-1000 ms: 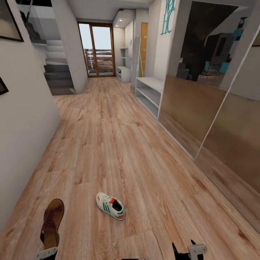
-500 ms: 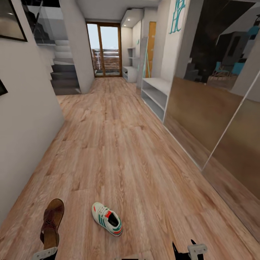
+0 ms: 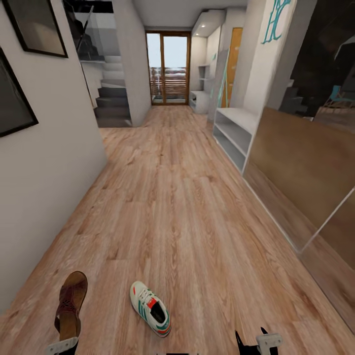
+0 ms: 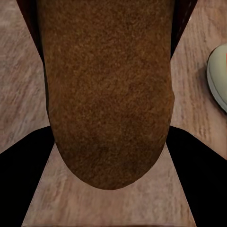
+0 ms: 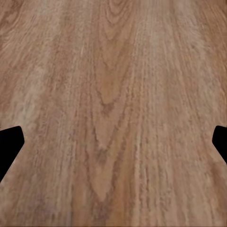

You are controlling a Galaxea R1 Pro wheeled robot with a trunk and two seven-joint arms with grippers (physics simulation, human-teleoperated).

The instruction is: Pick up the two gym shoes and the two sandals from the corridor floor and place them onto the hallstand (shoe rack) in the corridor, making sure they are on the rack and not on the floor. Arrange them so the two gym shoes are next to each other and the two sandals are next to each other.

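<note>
My left gripper (image 3: pixel 63 345) is shut on a brown sandal (image 3: pixel 70 303), which sticks up from it at the lower left; its sole (image 4: pixel 109 90) lies close before the left wrist camera. One white gym shoe (image 3: pixel 150 308) with green stripes lies on the corridor floor (image 3: pixel 177 207) just right of the sandal, and its toe (image 4: pixel 218 75) shows in the left wrist view. My right gripper (image 3: pixel 254 342) is open over bare planks (image 5: pixel 113 113). Two pale low shelf units line the right wall: a near one (image 3: pixel 235 129) with two open slots, a far one (image 3: pixel 197 101) under stepped shelves. Which is the hallstand I cannot tell.
A white wall (image 3: pixel 49 162) with framed pictures runs close on the left. Grey stairs (image 3: pixel 112 106) rise at the far left and a glass door (image 3: pixel 167 69) ends the corridor. A large mirrored panel (image 3: pixel 305 172) covers the right wall.
The whole picture has shifted right, so the camera has turned left. The gym shoe only looks turned; it has not moved. The sandal stays in my left gripper; both arms keep their pose.
</note>
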